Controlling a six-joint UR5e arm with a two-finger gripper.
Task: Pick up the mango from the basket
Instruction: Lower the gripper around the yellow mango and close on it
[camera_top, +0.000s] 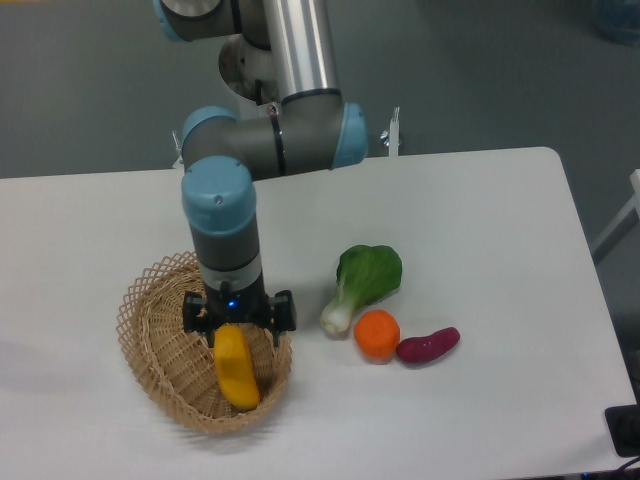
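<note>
Gripper (239, 322) poised over the basket (150, 300), its fingers (197, 318) spread to either side of the upper end of the mango (236, 370). The mango lies inside the basket on the white counter (480, 220). Bok choy (363, 282), orange (377, 334) and sweet potato (428, 345) sit to the right.

Jaws (238, 320) spread wide over the mango (236, 370) in the basket (150, 300), other produce alongside.
</note>
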